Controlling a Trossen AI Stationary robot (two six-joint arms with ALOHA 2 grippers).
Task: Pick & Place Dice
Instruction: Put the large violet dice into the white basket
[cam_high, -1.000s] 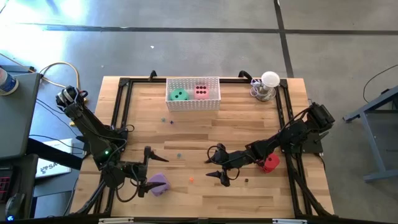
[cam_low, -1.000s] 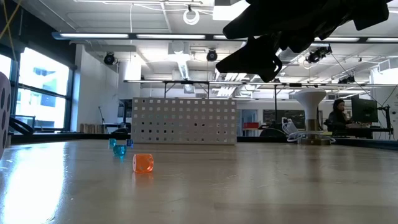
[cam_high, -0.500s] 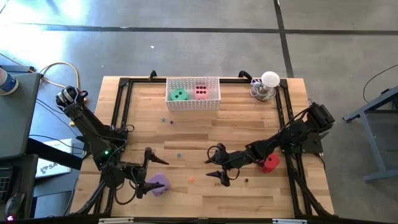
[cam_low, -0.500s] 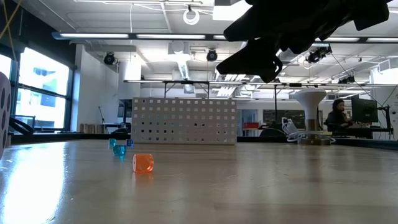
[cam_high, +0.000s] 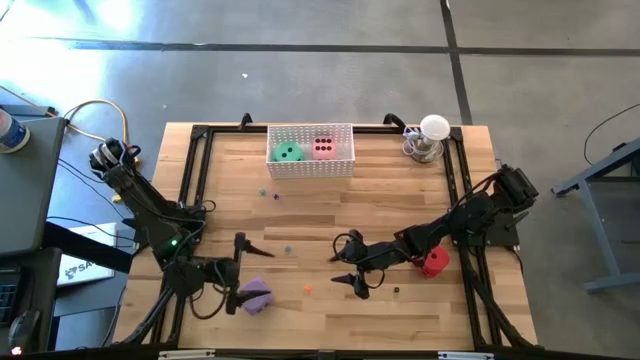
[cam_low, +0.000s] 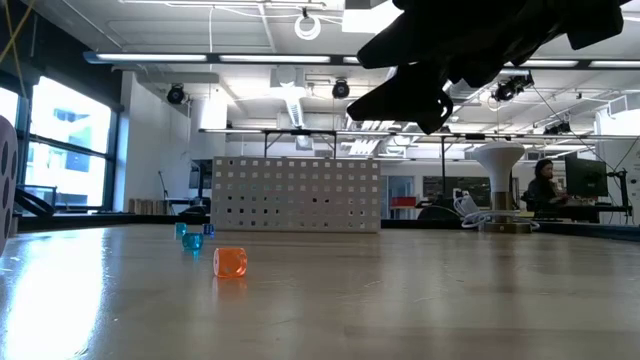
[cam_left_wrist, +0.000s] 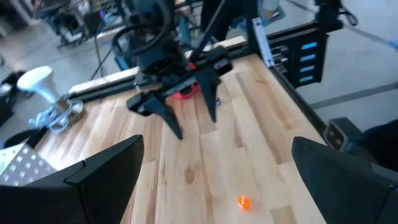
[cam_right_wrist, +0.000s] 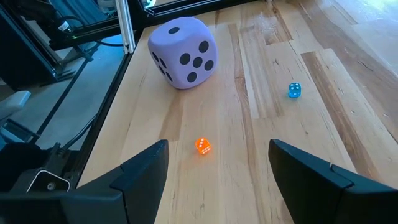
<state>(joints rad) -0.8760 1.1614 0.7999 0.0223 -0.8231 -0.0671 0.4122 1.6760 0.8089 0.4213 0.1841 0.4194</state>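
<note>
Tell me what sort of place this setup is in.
Likely a robotics lab or workshop: a wooden table in a black frame on a bare concrete floor, open ceiling with strip lights, and a person at a monitor behind.

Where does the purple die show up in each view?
High view: purple die near the table's front left corner, beside the left gripper.
Low view: only a sliver with dark pips at the left edge, probably the same die.
Left wrist view: not in it.
Right wrist view: upper middle, on the wood.
Shared landmark: the small orange die.
</note>
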